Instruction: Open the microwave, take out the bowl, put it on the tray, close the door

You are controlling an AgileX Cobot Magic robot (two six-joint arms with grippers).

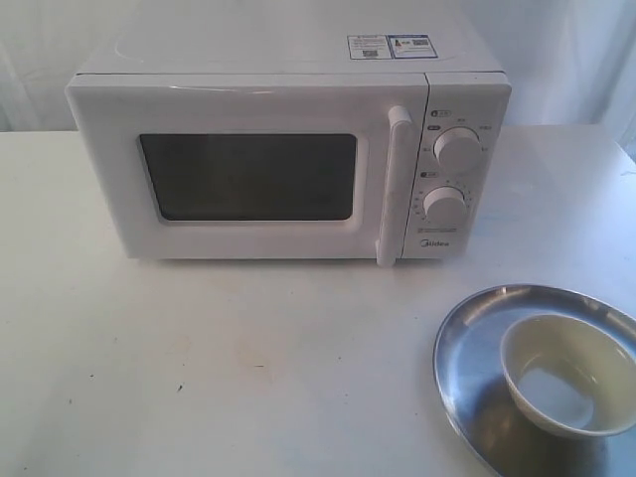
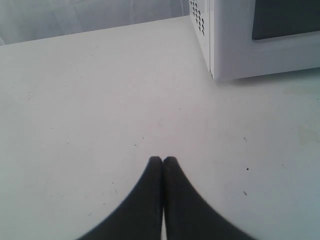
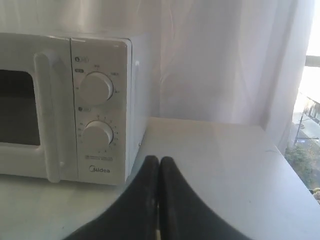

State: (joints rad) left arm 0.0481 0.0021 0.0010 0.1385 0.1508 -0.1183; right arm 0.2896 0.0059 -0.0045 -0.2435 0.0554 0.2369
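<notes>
Black fingers of the left gripper (image 2: 162, 161) are pressing together tip to tip, gripping nothing, above the white table (image 2: 90, 100) beside the microwave (image 2: 235, 55). Those of the right gripper (image 3: 159, 160) are meeting likewise, empty, near the knob panel (image 3: 98, 112). The door (image 1: 248, 109) is sitting flush shut. The bowl (image 1: 566, 373) is resting upright inside the tray (image 1: 465, 348), on the table in front of the microwave's right side.

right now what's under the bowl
The silver tray lies under the bowl, on the white table. Its bare floor and rim show left of the bowl. The patch directly beneath the bowl is covered, so anything there cannot be seen.
</notes>
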